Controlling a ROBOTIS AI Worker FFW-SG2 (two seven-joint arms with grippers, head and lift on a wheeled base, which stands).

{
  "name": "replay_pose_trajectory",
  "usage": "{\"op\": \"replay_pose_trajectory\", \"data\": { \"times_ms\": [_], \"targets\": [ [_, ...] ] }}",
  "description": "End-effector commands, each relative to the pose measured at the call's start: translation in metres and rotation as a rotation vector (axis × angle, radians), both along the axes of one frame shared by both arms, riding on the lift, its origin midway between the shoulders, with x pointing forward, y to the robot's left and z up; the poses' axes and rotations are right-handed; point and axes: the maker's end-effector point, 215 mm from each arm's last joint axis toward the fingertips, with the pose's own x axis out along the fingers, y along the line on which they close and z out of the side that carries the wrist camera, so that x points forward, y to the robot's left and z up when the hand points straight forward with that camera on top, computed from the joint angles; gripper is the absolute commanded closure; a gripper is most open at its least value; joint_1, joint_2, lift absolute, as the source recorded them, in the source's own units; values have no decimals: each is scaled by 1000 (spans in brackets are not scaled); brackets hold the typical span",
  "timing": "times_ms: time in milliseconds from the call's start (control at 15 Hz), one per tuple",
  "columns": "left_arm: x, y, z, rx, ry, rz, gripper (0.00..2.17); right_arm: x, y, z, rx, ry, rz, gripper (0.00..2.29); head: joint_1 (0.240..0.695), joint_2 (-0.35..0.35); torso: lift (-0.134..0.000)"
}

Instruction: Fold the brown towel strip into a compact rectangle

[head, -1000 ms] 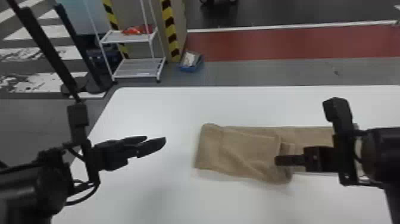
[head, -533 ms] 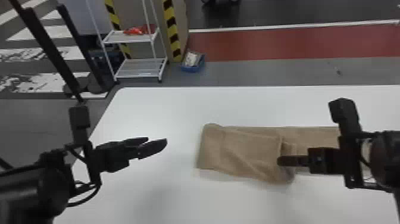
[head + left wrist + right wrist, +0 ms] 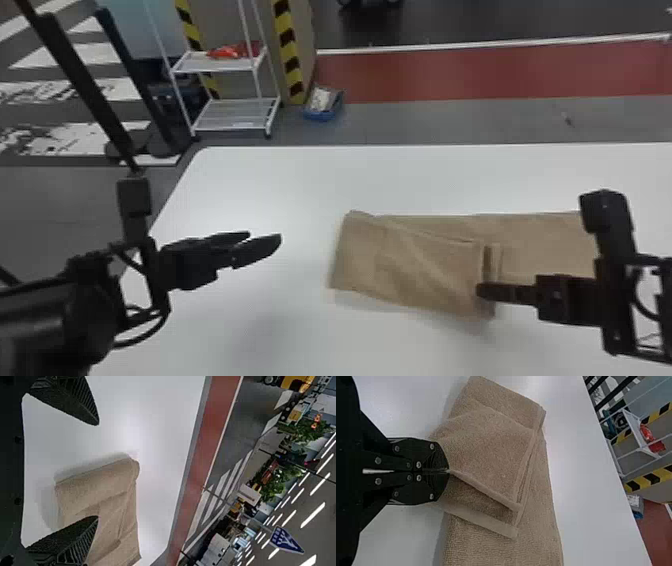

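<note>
The brown towel strip (image 3: 425,265) lies lengthwise on the white table, its left part folded over onto the rest, with the flap's end near my right gripper (image 3: 481,291). In the right wrist view my right gripper (image 3: 448,471) is shut on the edge of that upper towel layer (image 3: 494,443). My left gripper (image 3: 265,240) is above the table, left of the towel and apart from it. Its fingers are spread with nothing between them in the left wrist view, where the left gripper (image 3: 98,471) has the towel's folded end (image 3: 99,479) beyond it.
The white table (image 3: 280,175) extends behind and in front of the towel. Beyond its far edge stand a white wire rack (image 3: 235,112) and a blue box (image 3: 324,106) on the floor. Dark posts (image 3: 85,85) rise at the far left.
My right gripper has shifted slightly to the right since a second ago, and the flap's held end has moved slightly with it. My left gripper has barely moved.
</note>
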Motion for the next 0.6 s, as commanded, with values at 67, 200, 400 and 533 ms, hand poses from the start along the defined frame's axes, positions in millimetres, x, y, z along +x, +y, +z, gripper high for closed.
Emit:
{"op": "replay_pose_trajectory", "data": {
  "times_ms": [67,200,400,533],
  "targets": [
    [-2,-5,-2,-1,4,-8,36,8,-10,5,7,-6,-28,1231,695,137,-120],
    [-2,-5,-2,-1,4,-10,46,11,-13,9,15,-14,-34,1231,695,128,-120],
    [-2,-2,-3,1,6,-4,49,4,-19,4,20,-4,-49,1231,695,118,-120],
    [-2,-4,-4,1,8,-7,49,3,-26,0,10,6,-62,1200,695,115,-120]
  ]
}}
